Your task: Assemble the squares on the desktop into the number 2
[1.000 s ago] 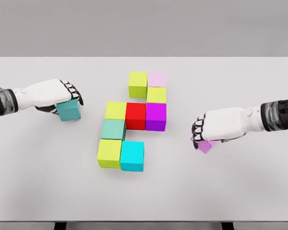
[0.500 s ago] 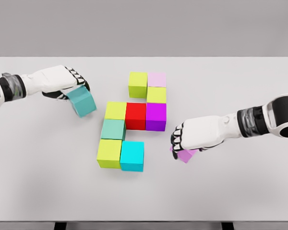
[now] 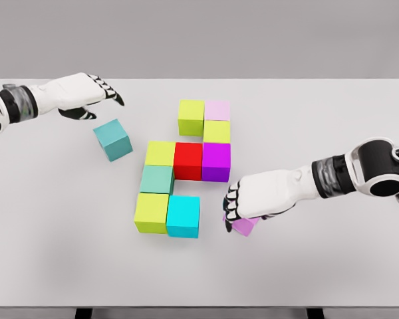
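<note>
Head view: left hand [image 3: 93, 93] has let go, fingers spread, teal cube [image 3: 113, 139] now below it on the tabletop [image 3: 332, 119] (tilted, unplaced); right hand [image 3: 243, 203] pinches the orchid cube [image 3: 243, 226], nearing the cyan cube [image 3: 183, 216].

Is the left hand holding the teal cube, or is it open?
Open. The left hand hovers with fingers spread, clear of the teal cube, which sits skewed on the table.

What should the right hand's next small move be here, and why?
Probably slide the orchid cube leftward until it sits flush against the cyan cube. The right hand covers that cube with curled fingers, and a gap of bare table separates it from the cyan cube, where the 2's bottom row appears one block short. The left hand hangs open above the teal cube.
</note>
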Controlling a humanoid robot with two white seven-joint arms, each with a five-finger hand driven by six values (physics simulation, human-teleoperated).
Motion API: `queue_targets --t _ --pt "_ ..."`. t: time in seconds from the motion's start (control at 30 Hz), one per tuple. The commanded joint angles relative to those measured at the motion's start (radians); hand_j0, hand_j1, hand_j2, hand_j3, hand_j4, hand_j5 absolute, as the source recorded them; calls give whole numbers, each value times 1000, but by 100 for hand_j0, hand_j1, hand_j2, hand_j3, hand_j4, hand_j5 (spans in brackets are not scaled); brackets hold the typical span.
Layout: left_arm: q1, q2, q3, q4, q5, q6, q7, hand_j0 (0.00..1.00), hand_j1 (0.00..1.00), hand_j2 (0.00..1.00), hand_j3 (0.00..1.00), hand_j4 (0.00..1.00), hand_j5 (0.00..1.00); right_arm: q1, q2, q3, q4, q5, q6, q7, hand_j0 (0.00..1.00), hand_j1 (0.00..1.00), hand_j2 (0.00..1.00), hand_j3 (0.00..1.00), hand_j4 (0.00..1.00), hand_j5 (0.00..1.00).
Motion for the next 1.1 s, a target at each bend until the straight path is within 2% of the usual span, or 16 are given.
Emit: queue_targets --t 0.0,0.03,0.2,0.3,0.4,0.5,0.53,0.6,0.67,0.73,0.77,0.8,0.9,0.97,1.0,1.07 --pt "0 6 4 0 14 1 0 100 100 100 100 100 100 0 -6 1 0 -3 2 -2 96 96 96 96 96 96" --pt "5 16 1 -7 18 1 0 100 100 100 100 100 100 0 -14 -2 0 -3 2 -2 99 99 99 99 99 99" --pt "9 23 -36 -64 14 1 1 100 100 100 100 100 100 0 -23 -10 0 -5 2 -3 100 100 100 100 100 100" --pt "25 23 -48 -93 13 1 0 100 100 100 100 100 100 0 -52 -45 0 -17 2 -10 100 100 100 100 100 100" --pt "40 22 -51 -92 7 1 0 100 100 100 100 100 100 -2 -160 -189 1 -224 2 -10 100 100 100 100 100 100" --pt "40 23 -51 -92 7 1 0 100 100 100 100 100 100 0 -240 -261 1 -324 2 -10 100 100 100 100 100 100" --pt "40 25 -51 -90 7 1 0 100 100 100 100 100 100 14 -289 -303 4 -365 2 -10 100 100 100 100 100 100" --pt "40 25 -50 -90 7 1 0 100 100 100 100 100 100 86 -370 -370 32 -387 2 -11 100 100 100 100 100 100" --pt "40 25 -50 -90 8 1 0 100 100 100 100 100 100 184 -384 -477 103 -379 2 -10 100 100 100 100 100 100" --pt "38 51 -50 -92 13 1 0 100 100 100 100 100 100 210 -391 -484 135 -365 2 -7 100 100 100 100 100 100" --pt "38 62 -50 -92 16 1 0 100 100 100 100 100 100 207 -418 -462 130 -339 2 -10 100 100 100 100 100 100" --pt "38 75 -50 -96 18 1 0 100 100 100 100 100 100 186 -433 -400 126 -334 2 -13 100 100 100 100 100 100" --pt "34 82 -48 -115 19 1 1 100 100 100 100 100 100 -144 -479 59 87 -333 2 -37 100 100 100 100 100 100" --pt "31 71 -47 -113 24 1 7 100 100 100 100 100 100 -210 -479 142 38 -293 2 -42 100 100 100 100 100 100" --pt "31 69 -47 -109 51 1 7 100 100 100 100 100 100 -224 -470 173 9 -246 2 -48 100 100 100 100 100 100" --pt "29 60 -42 -101 88 1 9 100 100 100 100 100 100 -265 -407 236 3 -163 2 -68 100 100 100 100 100 100"
